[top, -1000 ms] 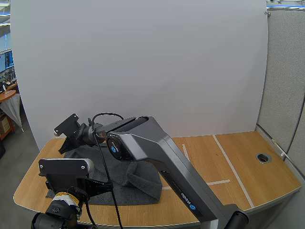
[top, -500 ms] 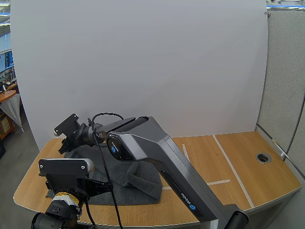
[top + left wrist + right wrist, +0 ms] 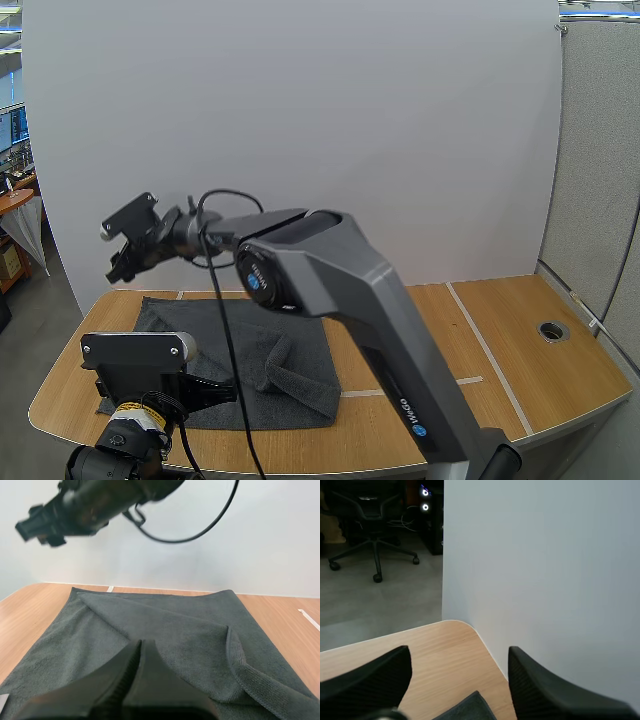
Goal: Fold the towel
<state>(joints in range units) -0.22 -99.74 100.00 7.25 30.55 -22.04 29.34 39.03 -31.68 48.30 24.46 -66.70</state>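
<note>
A dark grey towel (image 3: 300,375) lies spread on the left half of the wooden table (image 3: 500,330), with a raised fold ridge (image 3: 239,666) toward its right side. My right gripper (image 3: 120,258) hangs open in the air above the towel's far left corner, holding nothing. In the right wrist view its fingers (image 3: 367,680) stand wide apart over that towel corner (image 3: 470,707) and the table's rounded corner. My left gripper (image 3: 140,647) is shut as one dark wedge, low over the near part of the towel (image 3: 165,625). The right gripper (image 3: 47,522) also shows above the far edge.
A white backdrop stands right behind the table's far edge. White tape lines (image 3: 492,355) cross the bare wood on the right, and a round cable hole (image 3: 552,329) sits near the right edge. My right arm's long link (image 3: 370,330) spans diagonally over the towel.
My right gripper has gone from shut to open at the towel's far left corner, then risen up and left. The towel's far edge now lies flat. The left gripper has not moved.
</note>
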